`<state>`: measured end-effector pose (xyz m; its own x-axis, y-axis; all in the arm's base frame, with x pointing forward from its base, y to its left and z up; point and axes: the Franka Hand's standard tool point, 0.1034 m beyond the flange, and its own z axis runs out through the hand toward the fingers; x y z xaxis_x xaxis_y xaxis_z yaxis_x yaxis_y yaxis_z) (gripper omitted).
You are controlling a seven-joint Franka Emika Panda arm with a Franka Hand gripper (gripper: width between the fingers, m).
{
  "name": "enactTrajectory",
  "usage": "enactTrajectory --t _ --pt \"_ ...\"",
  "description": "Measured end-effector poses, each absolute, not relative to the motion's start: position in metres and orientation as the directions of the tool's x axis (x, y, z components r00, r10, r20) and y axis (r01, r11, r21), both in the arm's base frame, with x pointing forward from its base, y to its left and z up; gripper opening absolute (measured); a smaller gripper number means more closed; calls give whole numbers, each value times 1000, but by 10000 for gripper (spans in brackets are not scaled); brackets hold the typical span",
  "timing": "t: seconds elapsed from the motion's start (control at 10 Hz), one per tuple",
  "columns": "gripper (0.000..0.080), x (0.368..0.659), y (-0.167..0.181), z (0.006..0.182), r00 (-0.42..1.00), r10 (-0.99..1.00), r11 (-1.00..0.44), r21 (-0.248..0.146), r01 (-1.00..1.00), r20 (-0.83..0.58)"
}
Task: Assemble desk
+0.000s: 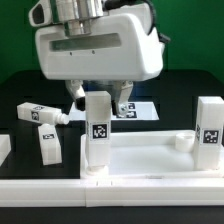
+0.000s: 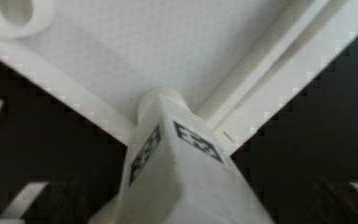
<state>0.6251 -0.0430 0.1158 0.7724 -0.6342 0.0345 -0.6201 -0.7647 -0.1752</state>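
Note:
The white tabletop [image 1: 150, 160] lies flat at the front. One white leg [image 1: 97, 130] stands upright on its left corner, tag facing the camera. My gripper [image 1: 102, 100] hangs right over this leg, with the fingers on either side of its top and a gap showing, so it is open. In the wrist view the leg [image 2: 185, 160] runs from between my fingers down to the tabletop's corner [image 2: 176, 60]. A second leg [image 1: 208, 125] stands upright at the tabletop's right end. Two loose legs [image 1: 40, 113] [image 1: 50, 146] lie on the black table at the exterior view's left.
The marker board [image 1: 143, 108] lies behind the gripper. A long white rail [image 1: 40, 186] runs along the front, with a white piece [image 1: 4, 150] at the exterior view's left edge. A small raised socket [image 1: 182, 142] sits on the tabletop near the right leg.

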Motion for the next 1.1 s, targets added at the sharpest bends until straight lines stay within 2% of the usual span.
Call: enactTrajectory --t 0.2,0.3,0.4,0.5,0.7,0.8,0.9,1.0,1.1 --pt "642 625 -44 115 854 -517 -848 -168 -502 59" --pt "648 625 -47 116 925 -369 -923 -154 -354 87" --pt "649 626 -54 117 984 -125 -988 -110 -111 124" --pt "649 627 -53 119 990 -39 -996 -87 -27 133" --pt "629 627 -53 117 989 -79 -993 -94 -67 128" --pt "454 627 -53 117 988 -86 -993 -95 -74 127" --pt "319 627 -53 117 980 -160 -983 -106 -148 120" --pt "319 627 -53 117 954 -280 -956 -118 -268 108" --pt "284 628 -53 117 918 -385 -920 -126 -372 98"
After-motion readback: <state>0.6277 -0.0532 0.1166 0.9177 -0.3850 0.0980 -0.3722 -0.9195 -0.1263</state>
